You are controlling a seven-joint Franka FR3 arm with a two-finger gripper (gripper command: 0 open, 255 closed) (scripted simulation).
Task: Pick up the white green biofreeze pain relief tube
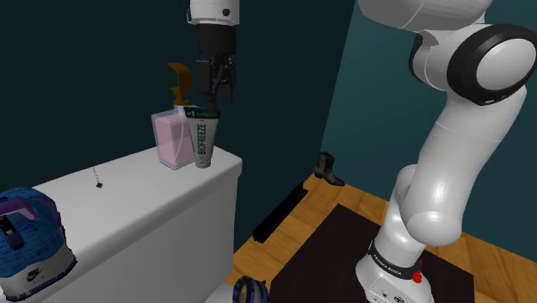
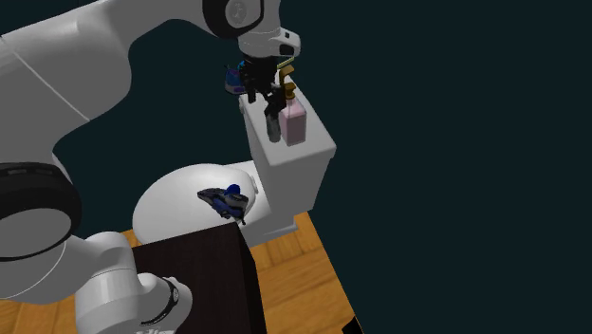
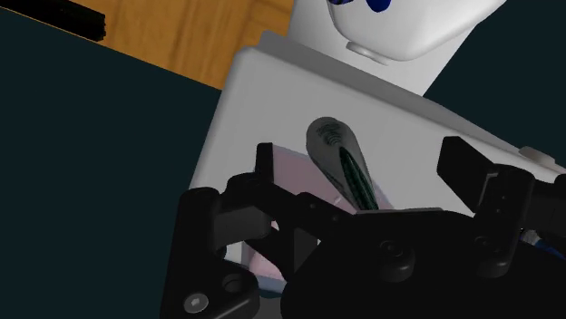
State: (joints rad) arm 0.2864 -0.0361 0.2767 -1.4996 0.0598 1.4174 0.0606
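Dark teal walls close in around a white toilet tank (image 1: 129,198) above a wooden floor (image 1: 323,194). On the tank lid's far corner the white and green tube (image 1: 204,136) stands upright, wide end up, just beside a pink bottle (image 1: 170,138); a brown pump top rises from the bottle. The gripper (image 1: 215,89) hangs right over the tube. In the wrist view its fingers (image 3: 265,159) stand well apart with the tube (image 3: 337,156) between them, unclasped. A blue and white shoe (image 1: 30,237) sits at the lid's near end, well apart from the tube. A black boot (image 1: 327,170) and a black bar (image 1: 280,215) lie on the floor. Another blue shoe (image 2: 226,199) rests on the toilet seat lid.
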